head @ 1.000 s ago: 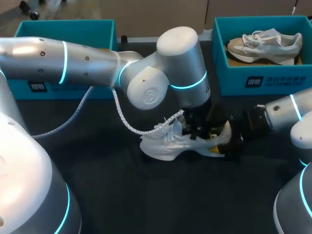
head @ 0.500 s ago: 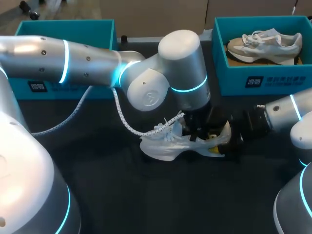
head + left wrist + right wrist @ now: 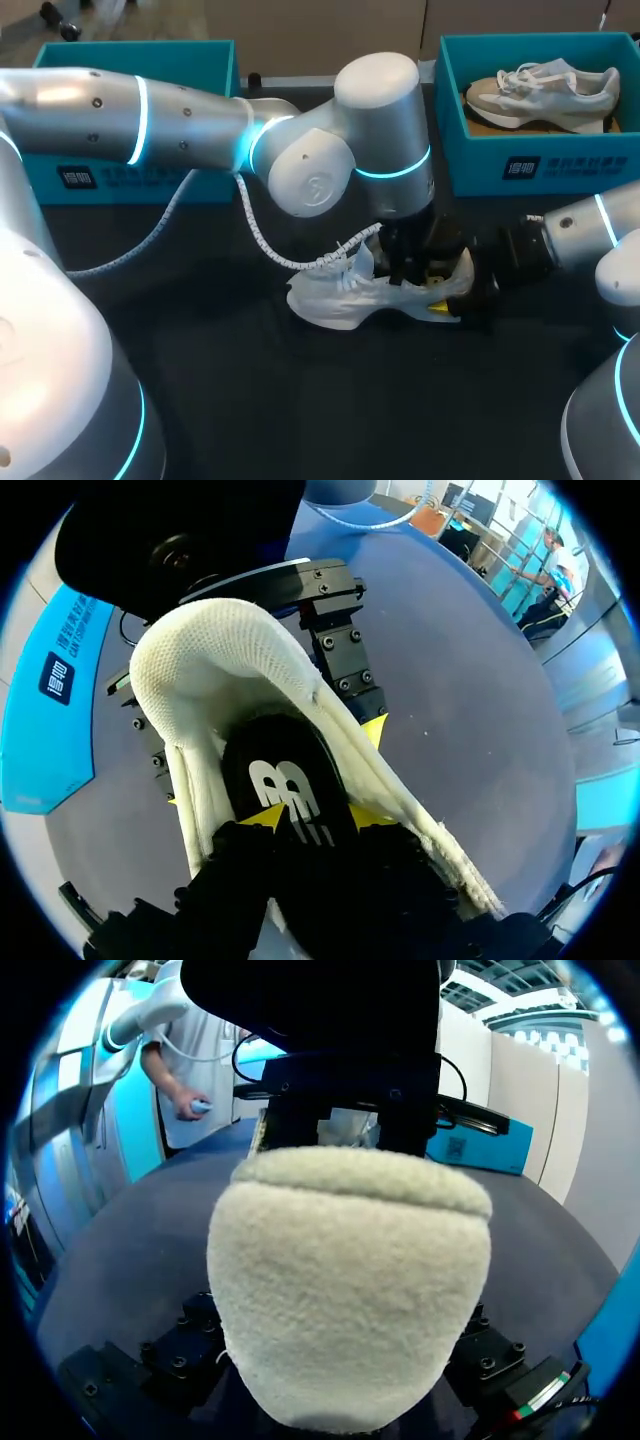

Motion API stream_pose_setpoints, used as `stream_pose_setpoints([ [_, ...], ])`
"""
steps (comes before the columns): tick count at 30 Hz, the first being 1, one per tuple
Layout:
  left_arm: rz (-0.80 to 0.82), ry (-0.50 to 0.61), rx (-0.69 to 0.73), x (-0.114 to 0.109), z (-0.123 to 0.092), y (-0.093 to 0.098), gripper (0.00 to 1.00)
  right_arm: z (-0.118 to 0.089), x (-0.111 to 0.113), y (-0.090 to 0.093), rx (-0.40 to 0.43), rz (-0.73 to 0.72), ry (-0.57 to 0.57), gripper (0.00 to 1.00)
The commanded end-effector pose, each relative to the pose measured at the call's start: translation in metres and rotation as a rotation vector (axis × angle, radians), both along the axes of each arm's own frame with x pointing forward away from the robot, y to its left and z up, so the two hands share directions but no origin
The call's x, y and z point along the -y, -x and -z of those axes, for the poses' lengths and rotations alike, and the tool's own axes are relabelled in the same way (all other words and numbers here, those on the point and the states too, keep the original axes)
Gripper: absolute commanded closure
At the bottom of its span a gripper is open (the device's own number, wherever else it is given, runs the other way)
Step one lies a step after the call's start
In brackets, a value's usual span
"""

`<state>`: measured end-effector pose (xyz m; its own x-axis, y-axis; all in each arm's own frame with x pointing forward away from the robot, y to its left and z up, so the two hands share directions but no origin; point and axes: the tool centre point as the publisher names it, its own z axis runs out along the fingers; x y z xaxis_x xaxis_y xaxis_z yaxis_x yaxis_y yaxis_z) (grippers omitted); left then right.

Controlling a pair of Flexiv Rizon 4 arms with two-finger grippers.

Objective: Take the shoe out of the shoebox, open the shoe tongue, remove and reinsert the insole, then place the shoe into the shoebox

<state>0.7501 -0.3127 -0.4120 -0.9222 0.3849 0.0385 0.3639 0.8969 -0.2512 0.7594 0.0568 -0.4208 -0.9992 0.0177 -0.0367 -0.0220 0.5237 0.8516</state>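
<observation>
**Insole step: shoe clamped at heel**

Shoe point(image 3: 340, 295) lies on the table point(image 3: 200, 390), out of the shoebox point(image 3: 520, 165), which stands well beyond its heel. Right gripper point(image 3: 458, 288) is clenched on the heel. Left gripper point(image 3: 312, 825) sits down in the shoe's opening at the insole point(image 3: 290, 780); cannot tell whether it has hold. Risks: the heel padding looks soft, so an upward pull may drag the shoe from the clamp. A shallow pinch may slip off the insole.
</observation>
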Motion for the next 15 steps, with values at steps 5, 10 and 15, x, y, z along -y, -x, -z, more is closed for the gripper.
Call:
stream_pose_setpoints([
  [5, -0.006, -0.042, 0.008, -0.006, 0.033, 0.002, 0.59, 0.003, -0.003, 0.001, -0.001, 0.0, 0.003, 1.0],
  [10, 0.006, -0.057, 0.054, -0.007, 0.038, 0.0, 0.58, 0.003, -0.003, 0.001, -0.001, 0.0, 0.003, 1.0],
  [15, 0.009, -0.055, 0.113, -0.009, 0.043, -0.006, 0.59, 0.003, -0.003, 0.001, -0.001, 0.0, 0.003, 1.0],
])
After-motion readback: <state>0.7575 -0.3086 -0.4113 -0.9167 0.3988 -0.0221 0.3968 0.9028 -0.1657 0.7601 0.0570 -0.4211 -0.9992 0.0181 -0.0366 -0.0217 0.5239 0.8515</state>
